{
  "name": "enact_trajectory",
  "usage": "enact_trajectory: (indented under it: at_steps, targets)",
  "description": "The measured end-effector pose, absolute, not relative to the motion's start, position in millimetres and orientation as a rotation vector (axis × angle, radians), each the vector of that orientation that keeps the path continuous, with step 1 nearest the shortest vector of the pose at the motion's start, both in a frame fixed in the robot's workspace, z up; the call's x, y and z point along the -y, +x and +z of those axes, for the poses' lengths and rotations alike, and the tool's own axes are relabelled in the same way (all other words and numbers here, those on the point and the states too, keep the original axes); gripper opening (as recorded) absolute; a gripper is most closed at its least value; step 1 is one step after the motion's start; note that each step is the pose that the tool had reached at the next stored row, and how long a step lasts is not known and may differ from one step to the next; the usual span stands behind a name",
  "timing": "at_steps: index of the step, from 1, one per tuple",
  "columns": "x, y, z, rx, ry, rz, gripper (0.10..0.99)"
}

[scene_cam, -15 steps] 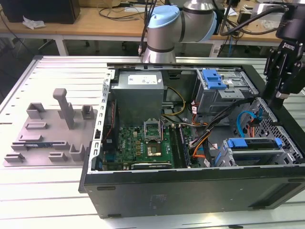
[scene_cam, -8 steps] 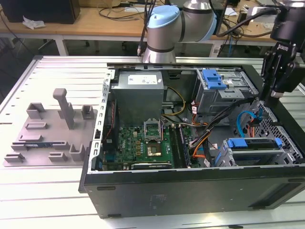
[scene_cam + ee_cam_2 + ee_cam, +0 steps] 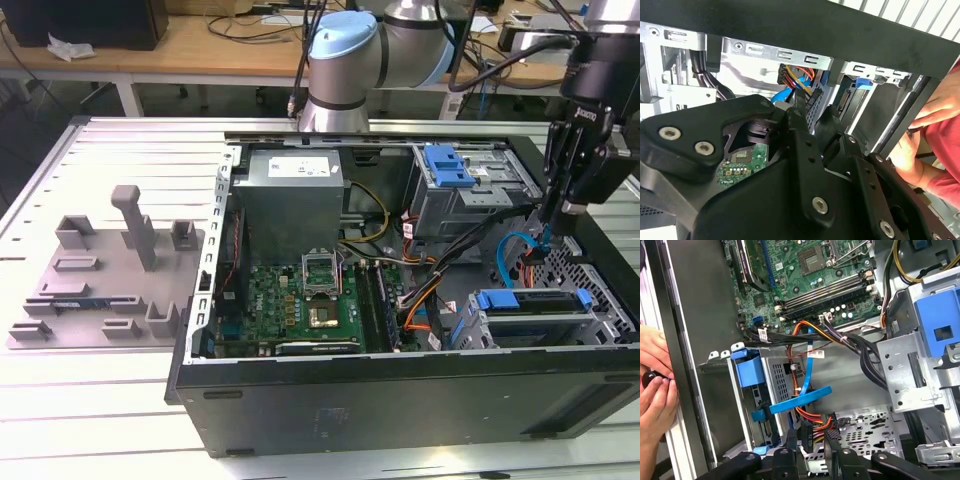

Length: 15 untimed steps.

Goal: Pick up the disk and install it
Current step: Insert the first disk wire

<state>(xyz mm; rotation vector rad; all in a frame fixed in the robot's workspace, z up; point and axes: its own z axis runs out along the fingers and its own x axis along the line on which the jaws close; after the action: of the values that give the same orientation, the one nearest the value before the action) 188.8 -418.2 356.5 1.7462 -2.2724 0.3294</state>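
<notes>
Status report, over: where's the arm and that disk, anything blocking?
Gripper low inside the case, beside the drive cage. Disk apparently seated there, blue carrier edge showing. Cables crowd it; a person's hands at case wall.

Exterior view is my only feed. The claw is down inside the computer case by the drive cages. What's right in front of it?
Observer: In the first wrist view, the claw is at a bundle of orange and red wires that ends in a black plug.
Operator: Is anyone near the case?
Observer: Yes. A person's hands are just beyond the case wall, holding a small dark round object.
Operator: Are the hands reaching inside?
Observer: No. In the second wrist view, the hands and a red sleeve are outside the black case rim.
</notes>
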Motion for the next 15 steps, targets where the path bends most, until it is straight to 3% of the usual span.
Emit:
enact_trajectory:
  at_steps: [15]
  targets:
    - [418.4, 190.4, 344.4, 2.263, 1.748, 0.332, 0.353]
